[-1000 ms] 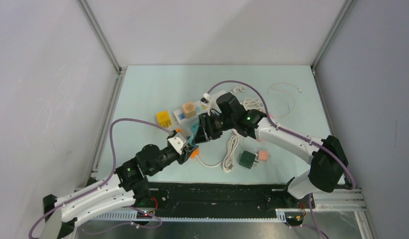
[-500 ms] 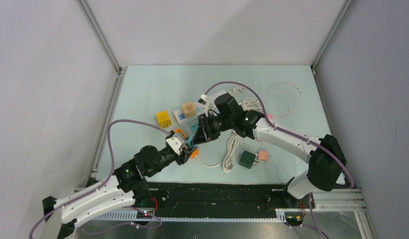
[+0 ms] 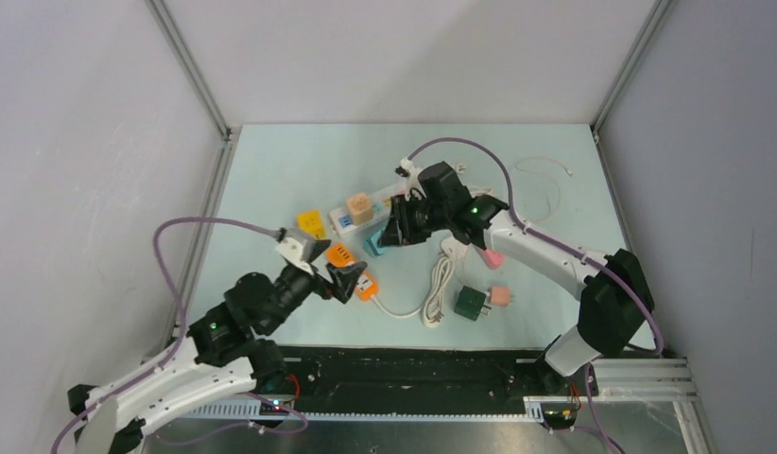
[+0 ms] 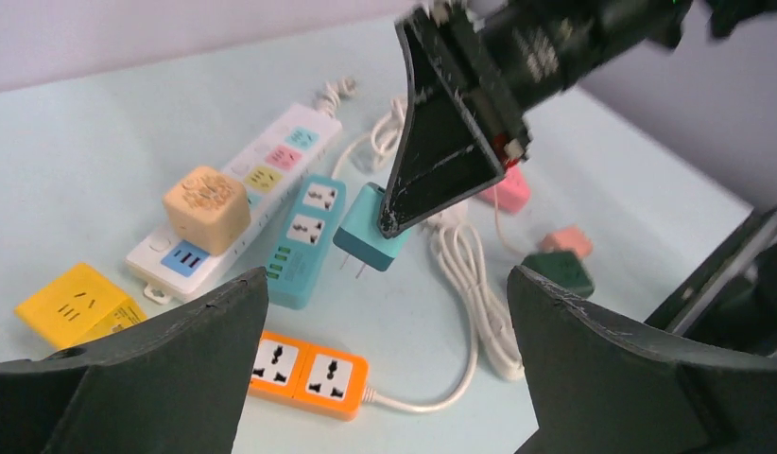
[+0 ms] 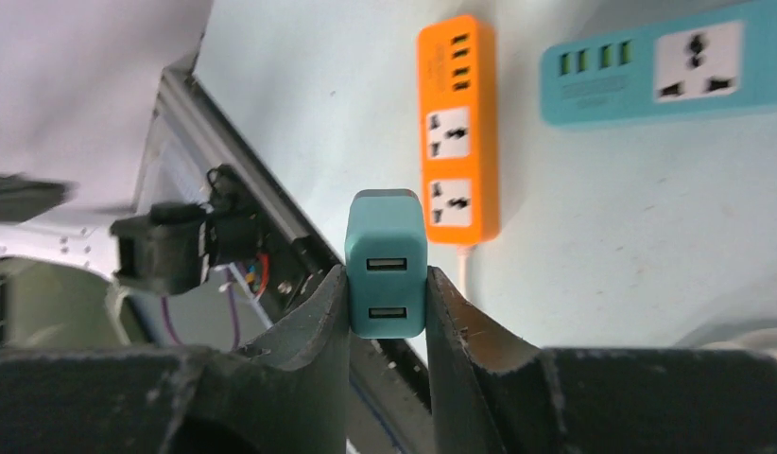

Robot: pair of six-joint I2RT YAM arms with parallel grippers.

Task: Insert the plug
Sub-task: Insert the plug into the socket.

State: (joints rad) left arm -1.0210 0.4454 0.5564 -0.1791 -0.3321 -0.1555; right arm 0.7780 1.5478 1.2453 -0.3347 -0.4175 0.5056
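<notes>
A teal plug (image 5: 386, 263) hangs clamped in the right pincer (image 3: 396, 232), prongs down, just beside the teal power strip (image 4: 304, 241). On that strip's near side, the left pincer (image 4: 385, 284) gapes wide above the pale-green counter (image 3: 271, 170), which is enclosed by plain white walls (image 3: 82, 142).

Bright, even light, soft faint shadows — wrist views blurred at near edges
</notes>
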